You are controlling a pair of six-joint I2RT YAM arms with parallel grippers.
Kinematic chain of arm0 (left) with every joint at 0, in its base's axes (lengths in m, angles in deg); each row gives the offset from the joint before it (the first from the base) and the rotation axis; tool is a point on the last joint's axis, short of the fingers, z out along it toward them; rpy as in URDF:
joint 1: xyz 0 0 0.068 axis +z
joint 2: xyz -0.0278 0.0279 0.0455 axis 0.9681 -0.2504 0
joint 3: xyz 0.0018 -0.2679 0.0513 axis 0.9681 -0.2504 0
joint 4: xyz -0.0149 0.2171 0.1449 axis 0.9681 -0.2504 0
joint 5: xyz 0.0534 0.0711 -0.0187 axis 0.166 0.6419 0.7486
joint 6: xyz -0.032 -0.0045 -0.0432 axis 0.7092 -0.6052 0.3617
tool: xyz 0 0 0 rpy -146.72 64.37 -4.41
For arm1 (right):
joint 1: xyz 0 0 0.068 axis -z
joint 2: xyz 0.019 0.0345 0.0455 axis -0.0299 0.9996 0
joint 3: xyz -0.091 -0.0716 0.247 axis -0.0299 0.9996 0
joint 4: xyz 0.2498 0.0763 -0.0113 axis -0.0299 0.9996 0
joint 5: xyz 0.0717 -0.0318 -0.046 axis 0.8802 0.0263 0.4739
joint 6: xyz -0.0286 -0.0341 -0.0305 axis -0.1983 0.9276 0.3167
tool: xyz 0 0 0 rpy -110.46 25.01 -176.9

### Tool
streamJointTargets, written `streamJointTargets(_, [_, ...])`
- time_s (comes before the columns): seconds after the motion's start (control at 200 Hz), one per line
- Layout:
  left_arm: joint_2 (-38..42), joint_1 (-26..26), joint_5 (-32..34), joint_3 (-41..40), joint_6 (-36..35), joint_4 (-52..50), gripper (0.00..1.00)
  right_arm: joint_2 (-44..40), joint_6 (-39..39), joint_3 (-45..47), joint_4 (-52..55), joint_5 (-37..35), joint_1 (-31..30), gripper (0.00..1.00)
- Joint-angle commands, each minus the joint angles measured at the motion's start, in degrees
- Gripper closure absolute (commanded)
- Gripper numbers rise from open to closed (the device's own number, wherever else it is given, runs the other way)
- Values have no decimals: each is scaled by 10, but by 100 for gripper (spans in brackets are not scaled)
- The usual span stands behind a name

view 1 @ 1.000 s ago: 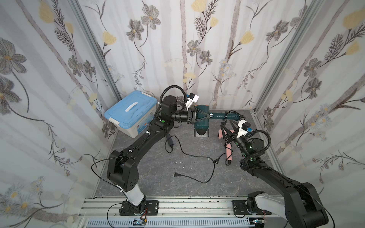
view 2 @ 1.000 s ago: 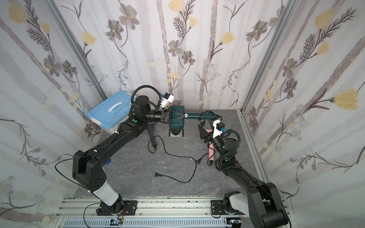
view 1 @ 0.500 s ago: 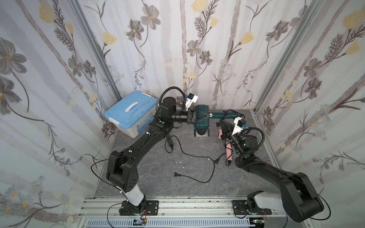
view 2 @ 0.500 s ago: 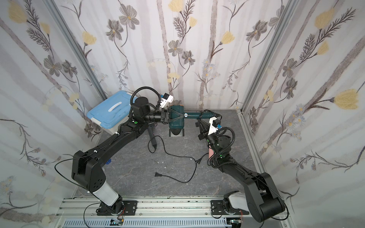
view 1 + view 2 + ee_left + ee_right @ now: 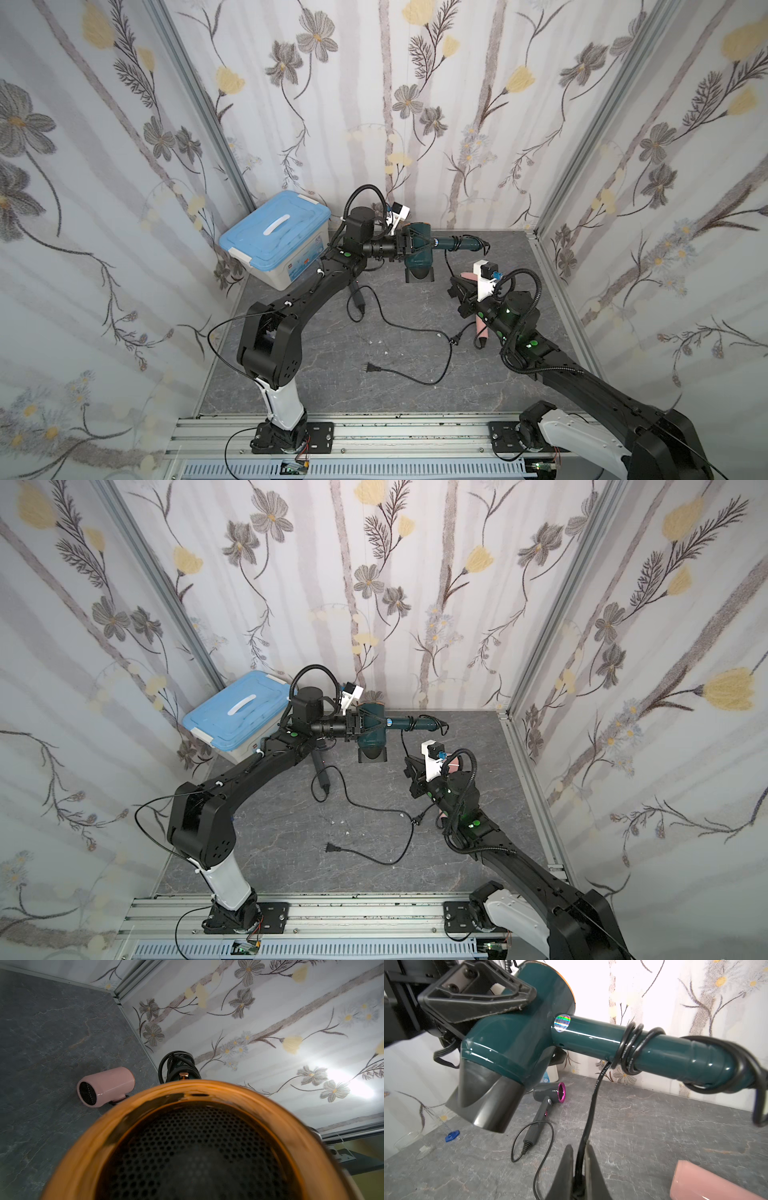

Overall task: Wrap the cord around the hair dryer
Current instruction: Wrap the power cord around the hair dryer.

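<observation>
Teal hair dryer (image 5: 417, 262) near the back wall, clamped across its body by the left gripper (image 5: 420, 244), one finger (image 5: 477, 999) pressed flat against the housing. Nozzle pointing down toward the grey stone-look table (image 5: 316, 374), handle lying level and reaching toward the right side. From the left wrist, little more than the orange rear rim and black mesh, filling most of the view.

Around the handle, black cord (image 5: 593, 1093) wound in several turns: a few tight ones near the middle, looser loops at the far end. From the coils, a straight run of cord dropping to the right gripper (image 5: 579, 1148), closed tight on it, the cord pinched between the two fingers. Right gripper just below and in front of the handle in both top views.

On the right, pink hair dryer (image 5: 106, 1086) lying on the table, partly under the right arm, apart from the teal hair dryer. Beneath the left arm, grey hair dryer (image 5: 546, 1092) with a magenta ring, flat on the table, thin lead trailing from its handle. Toward the front, black plug (image 5: 371, 367) loose on the table. In the back left corner, blue-lidded box (image 5: 274, 237).
</observation>
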Motion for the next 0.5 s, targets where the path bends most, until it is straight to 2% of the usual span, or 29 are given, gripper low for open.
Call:
streamJointTargets(0.0, [17,0,60,25,-195,-152,100,-23,40,-36,165,7,-2,100])
streamJointTargets(0.155, [20,-15,114,33,-302,-276,100,-13,96,-140,320,17,-5,100])
streamJointTargets(0.27, [18,-33,138,37,-356,-337,100,5,140,-212,409,-20,-8,100])
streamJointTargets(0.495, [14,-81,118,61,-411,-411,100,59,210,-286,444,-69,-7,100])
